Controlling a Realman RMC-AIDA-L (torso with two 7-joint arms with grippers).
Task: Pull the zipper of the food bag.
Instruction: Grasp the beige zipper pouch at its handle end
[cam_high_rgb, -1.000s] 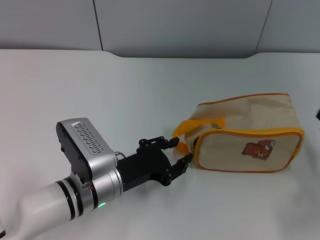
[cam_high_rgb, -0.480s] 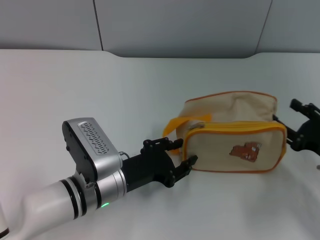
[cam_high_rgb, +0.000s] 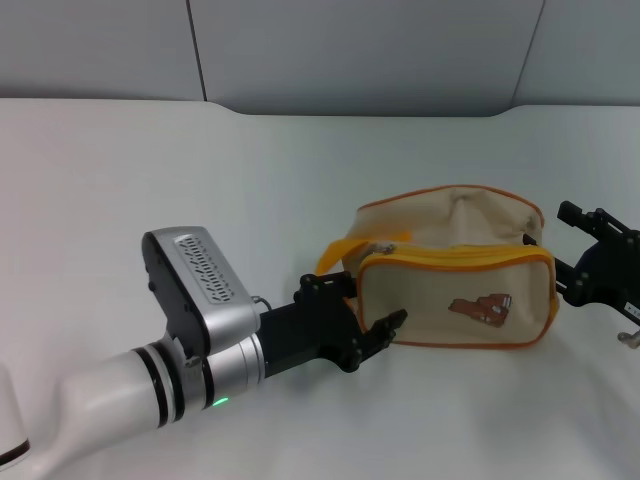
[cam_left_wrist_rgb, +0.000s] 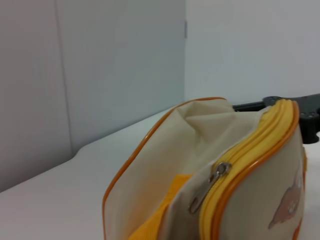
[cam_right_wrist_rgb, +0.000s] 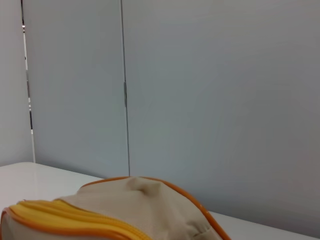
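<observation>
At food bag (cam_high_rgb: 455, 290) ends: both hands open

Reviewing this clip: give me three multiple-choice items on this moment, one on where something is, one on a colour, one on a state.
1. Where is the left end effector?
A. At the strap-loop end of the small boxy beige canvas food bag
B. Above the bag's top
C. Far off by the rear wall

2. What colour is the narrow zipper band around the bag's rim?
A. Blue
B. Orange-yellow
C. Black

3. How does the zipper look?
A. Fully open, bag gaping
B. Closed along the front rim, its tiny silvery metal pull at the strap-loop end
C. Torn off

Answers: 1 A, the head view shows its open fingers beside that end while the right end effector flanks the other. 2 B, seen in head and wrist views. 3 B, the band lies shut.
</observation>
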